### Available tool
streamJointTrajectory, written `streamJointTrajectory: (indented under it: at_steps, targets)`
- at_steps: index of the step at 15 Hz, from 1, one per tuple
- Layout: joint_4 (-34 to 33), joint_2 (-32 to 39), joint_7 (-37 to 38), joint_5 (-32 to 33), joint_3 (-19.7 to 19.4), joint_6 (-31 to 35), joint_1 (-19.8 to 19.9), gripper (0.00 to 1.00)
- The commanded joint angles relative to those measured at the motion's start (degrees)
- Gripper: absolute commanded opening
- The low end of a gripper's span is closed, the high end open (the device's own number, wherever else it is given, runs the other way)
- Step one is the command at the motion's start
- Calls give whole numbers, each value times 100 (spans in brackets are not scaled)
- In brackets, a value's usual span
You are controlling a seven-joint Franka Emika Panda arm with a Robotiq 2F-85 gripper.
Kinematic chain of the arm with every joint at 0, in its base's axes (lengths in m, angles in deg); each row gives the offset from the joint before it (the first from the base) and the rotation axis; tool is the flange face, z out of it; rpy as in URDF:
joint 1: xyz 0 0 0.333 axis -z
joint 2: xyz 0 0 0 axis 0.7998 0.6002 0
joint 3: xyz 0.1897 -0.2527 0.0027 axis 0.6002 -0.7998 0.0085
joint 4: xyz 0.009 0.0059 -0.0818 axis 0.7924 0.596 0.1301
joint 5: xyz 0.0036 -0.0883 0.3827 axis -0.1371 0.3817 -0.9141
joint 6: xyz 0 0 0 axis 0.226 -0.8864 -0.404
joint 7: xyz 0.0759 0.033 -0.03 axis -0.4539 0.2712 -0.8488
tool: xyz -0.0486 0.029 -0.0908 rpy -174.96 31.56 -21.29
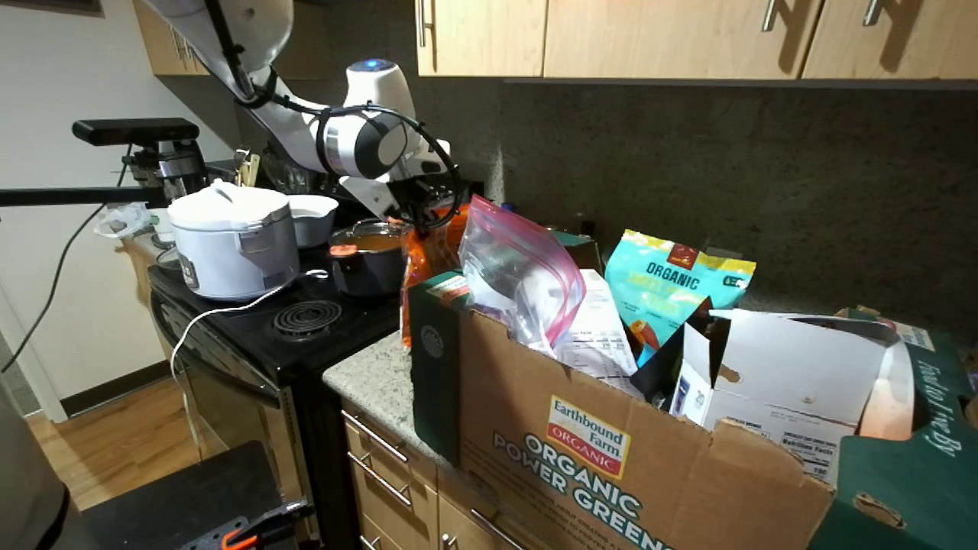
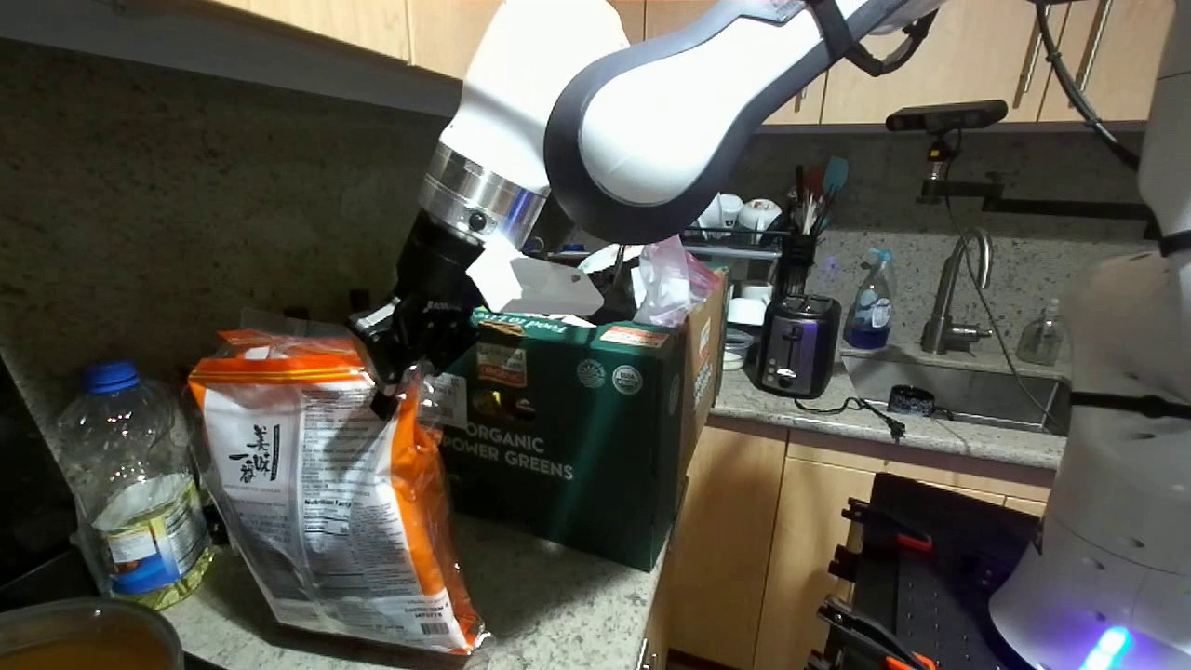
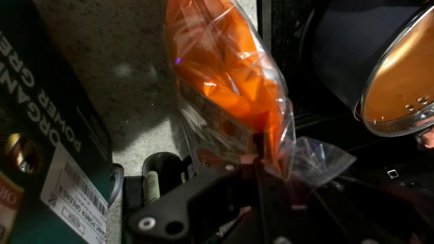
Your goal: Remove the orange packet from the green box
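Note:
The orange packet [image 2: 335,502] hangs outside the box, beside its green end, over the counter. Its back is white with print and its edges are orange. It also shows in an exterior view [image 1: 432,256] and in the wrist view [image 3: 220,67]. I cannot tell whether its bottom edge touches the counter. My gripper [image 2: 386,395] is shut on the packet's upper corner; its fingers show in the wrist view [image 3: 252,159] with the crinkled clear and orange plastic between them. The green box [image 2: 577,465] stands on the counter and shows its brown front in an exterior view [image 1: 504,382].
A clear oil bottle [image 2: 140,530] stands close beside the packet. A dark pot [image 1: 367,267] with a glass lid and a white rice cooker [image 1: 233,248] sit on the stove. The box holds a pinkish plastic bag [image 1: 519,283], a teal packet [image 1: 665,283] and opened cartons.

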Motion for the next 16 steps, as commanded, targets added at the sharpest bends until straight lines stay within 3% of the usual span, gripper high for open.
streamJointTrajectory:
  at_steps: [1,4,8,16]
  targets:
    - [-90,79,76,-160,-72,43,-87,1]
    - [-137,163,246,34,-165,8,-161,1]
    - [-276,236,898,890,-405,-109,-265,1]
    - [-1003,358,93,1751,-458,-1474,-325,1]
